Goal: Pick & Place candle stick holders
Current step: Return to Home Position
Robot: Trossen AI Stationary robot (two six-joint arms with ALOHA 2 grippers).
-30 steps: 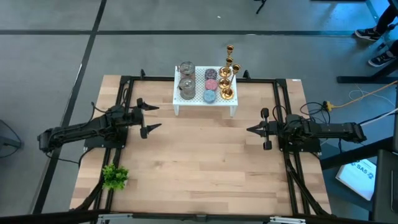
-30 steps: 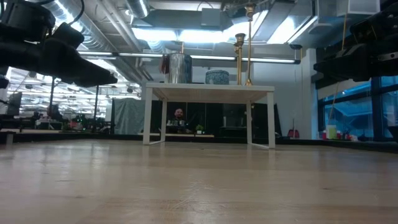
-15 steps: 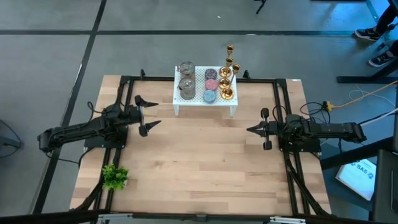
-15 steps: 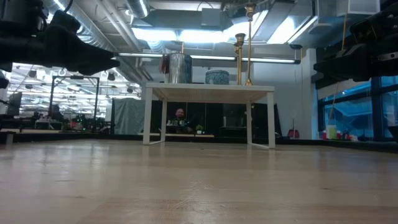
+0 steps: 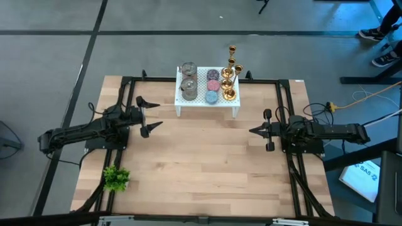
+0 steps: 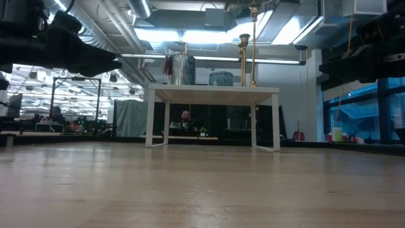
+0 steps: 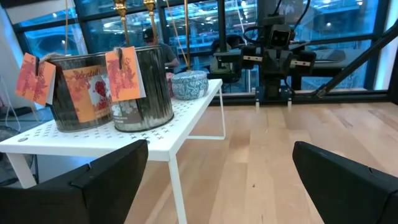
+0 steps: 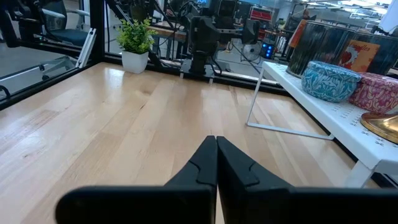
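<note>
Where the wooden table (image 5: 201, 176) nears its front left corner, a small green potted plant (image 5: 116, 178) stands. Farther in, the left gripper (image 5: 154, 116) hovers above the table with its fingers spread wide and empty. The right gripper (image 5: 251, 131) faces it from well apart, fingers pressed together on nothing. Beyond them, on the white perforated shelf (image 5: 207, 103), three gold candle stick holders (image 5: 230, 94) stand along the right end, beside flat round candles (image 5: 212, 85) and two labelled tins (image 5: 188, 88).

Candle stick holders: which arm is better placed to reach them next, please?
Right, probably: the holders stand at the shelf's right end, nearer the shut right gripper than the open left gripper.
</note>
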